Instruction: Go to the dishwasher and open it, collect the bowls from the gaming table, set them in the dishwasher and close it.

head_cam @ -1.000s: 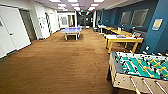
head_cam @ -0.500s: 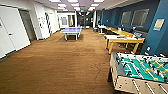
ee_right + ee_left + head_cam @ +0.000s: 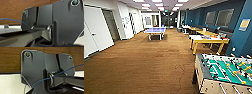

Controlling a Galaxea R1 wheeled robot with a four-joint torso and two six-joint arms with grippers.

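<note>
You are in a long games room with a brown wood-look floor point(image 3: 146, 67), facing down its length. The gaming table point(image 3: 208, 40) stands on the right side, in the middle distance, against the blue wall point(image 3: 239, 32): yellow legs, white top, with some small coloured things lying on it. They are too blurred to tell whether they are the bowls. Nearer you, at the right edge, is the foosball table point(image 3: 224, 72) with its green field and rods; it is not your target, and it sits close enough to your path that you should judge a line well to its left. Farther off, towards the middle of the room, a blue ping-pong table point(image 3: 155, 31) stands in the open floor. White doors point(image 3: 96, 32) line the left wall. The dishwasher is nowhere among what you can make out from here.

Both wrist cameras look along the arms at the floor and a pale part of the robot, which suggests the arms hang tucked for driving. You cannot tell whether either tool's fingers are apart or together. A thin blue cable point(image 3: 56, 75) crosses the left wrist plate, and one point(image 3: 13, 20) also runs by the right.
</note>
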